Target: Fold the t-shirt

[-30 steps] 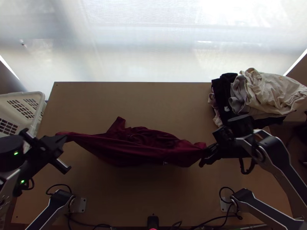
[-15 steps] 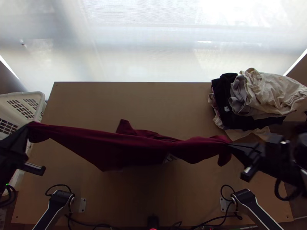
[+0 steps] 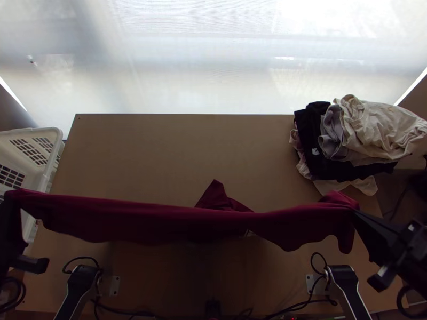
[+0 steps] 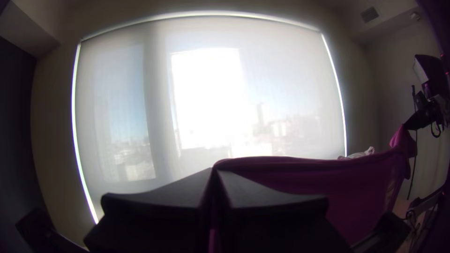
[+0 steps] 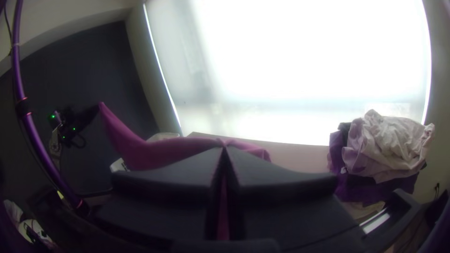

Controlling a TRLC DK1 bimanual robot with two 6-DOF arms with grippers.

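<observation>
Fingers of the left gripper (image 4: 214, 170) pinched together, no visible gap at the tips, on one end of the maroon t-shirt (image 3: 133, 218); fingers of the right gripper (image 5: 223, 147) likewise closed on the other end, a bit of cloth bunched and drooping beside them; grips set well apart, probably so the upper edge draws fairly straight and creases pull out; shirt hangs between them over the near half of the table (image 3: 187, 144), lower edge wavy, one pointed flap sticking out on the far side, maybe a sleeve; not folded into shape, so likely still the spreading stage; next move probably calls for lowering it evenly, else that flap could get trapped underneath; clothes pile (image 3: 373, 128) at the far right corner, presumably parked off the work area; white basket (image 3: 37, 132) by the left edge, likely for laundry.
</observation>
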